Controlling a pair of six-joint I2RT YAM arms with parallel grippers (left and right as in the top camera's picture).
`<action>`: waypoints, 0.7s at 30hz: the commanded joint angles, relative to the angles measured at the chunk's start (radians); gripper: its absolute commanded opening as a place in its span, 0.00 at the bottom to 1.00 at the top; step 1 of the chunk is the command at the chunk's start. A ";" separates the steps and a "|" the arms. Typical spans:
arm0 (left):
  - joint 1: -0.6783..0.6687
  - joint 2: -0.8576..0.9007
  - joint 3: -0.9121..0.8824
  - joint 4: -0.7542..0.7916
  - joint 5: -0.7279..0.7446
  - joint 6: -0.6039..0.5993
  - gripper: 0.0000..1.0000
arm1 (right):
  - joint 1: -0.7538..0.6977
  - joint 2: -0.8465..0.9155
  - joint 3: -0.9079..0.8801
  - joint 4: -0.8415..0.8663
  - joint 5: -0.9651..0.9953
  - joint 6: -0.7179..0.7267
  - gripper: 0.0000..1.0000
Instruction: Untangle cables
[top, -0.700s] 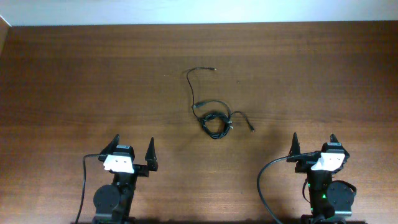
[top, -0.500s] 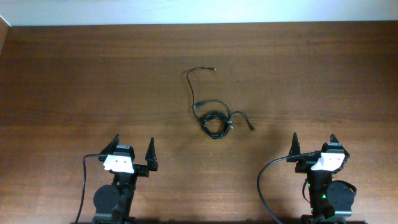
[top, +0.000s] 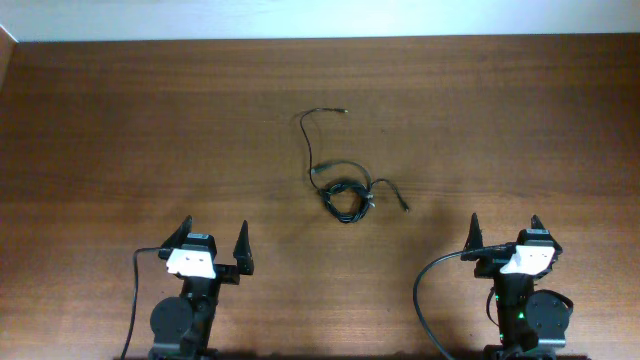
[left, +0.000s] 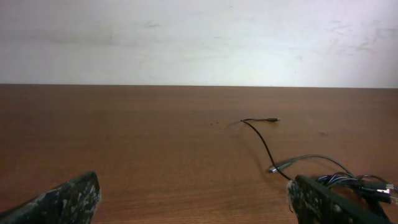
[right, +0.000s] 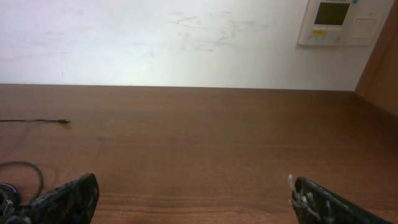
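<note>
The cables (top: 343, 192) lie as a small knotted bundle of thin black wires near the middle of the table, with one strand (top: 308, 135) curving away toward the far side and a short end (top: 396, 194) trailing right. The left wrist view shows the bundle (left: 348, 179) at lower right, the right wrist view shows it (right: 18, 180) at the lower left edge. My left gripper (top: 212, 238) stands open at the near left, well short of the cables. My right gripper (top: 503, 232) stands open at the near right, nothing between its fingers.
The brown wooden table (top: 120, 130) ends at a white wall (left: 186, 37) along the far side. A thick black arm cable (top: 425, 300) loops beside the right arm base. A wall panel (right: 339, 22) hangs at upper right in the right wrist view.
</note>
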 joint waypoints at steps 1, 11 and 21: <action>0.002 -0.005 -0.006 -0.002 0.003 0.016 0.99 | -0.003 -0.010 -0.010 0.000 -0.006 0.004 0.99; 0.002 -0.005 -0.006 -0.002 0.003 0.016 0.99 | -0.003 -0.010 -0.010 0.000 -0.006 0.004 0.99; 0.002 -0.005 -0.006 0.020 0.008 0.016 0.99 | -0.003 -0.010 -0.010 0.000 -0.006 0.004 0.99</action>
